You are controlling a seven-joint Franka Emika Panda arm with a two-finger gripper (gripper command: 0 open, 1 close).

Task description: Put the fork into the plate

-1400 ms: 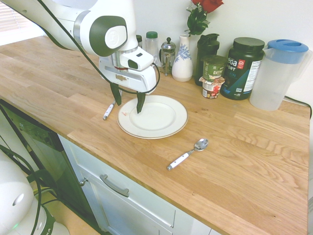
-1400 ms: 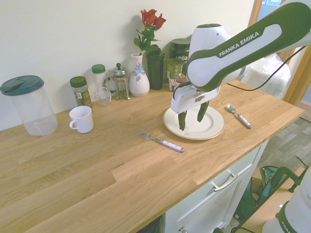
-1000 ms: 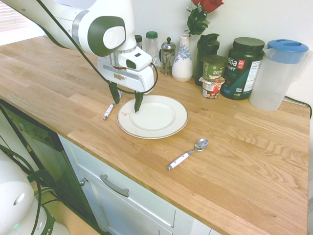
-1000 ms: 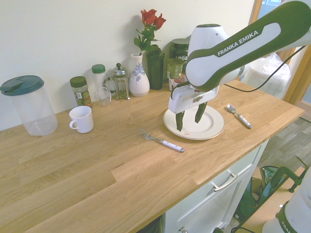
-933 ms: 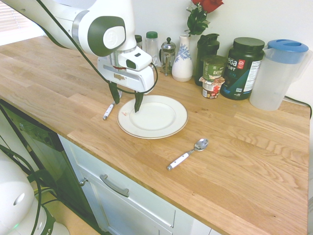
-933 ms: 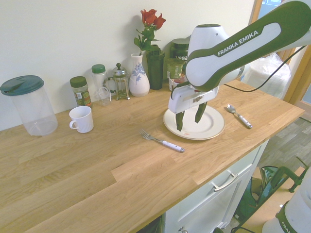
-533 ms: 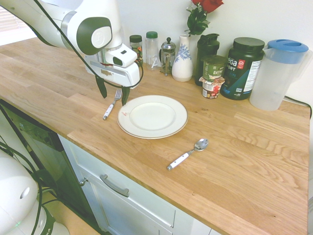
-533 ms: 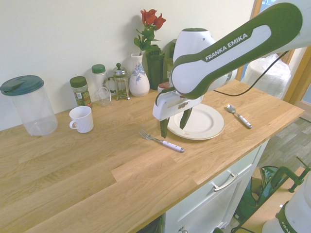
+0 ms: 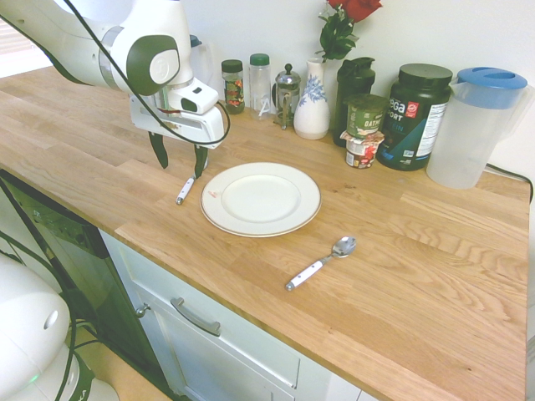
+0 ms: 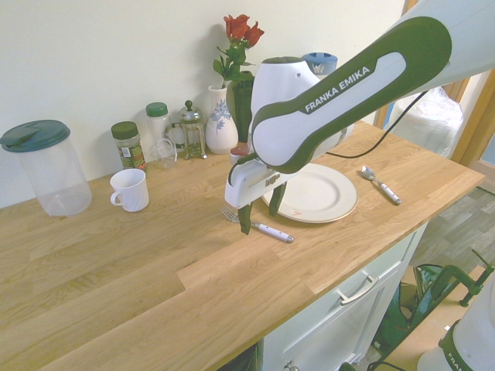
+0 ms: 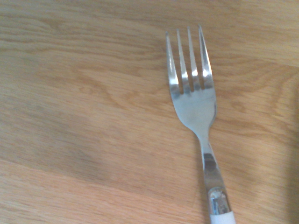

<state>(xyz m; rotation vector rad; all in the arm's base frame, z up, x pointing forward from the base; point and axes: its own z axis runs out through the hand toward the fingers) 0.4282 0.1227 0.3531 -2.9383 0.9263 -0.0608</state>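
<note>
Wooden countertop point(image 9: 435, 251): fork point(image 11: 198, 116), plate point(image 9: 261, 199) apart.

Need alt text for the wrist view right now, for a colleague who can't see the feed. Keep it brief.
A metal fork with four tines lies flat on a wooden countertop, seen from straight above at close range. Its neck runs to the picture's lower edge, where the white handle just begins. Nothing else is in the frame.
</note>
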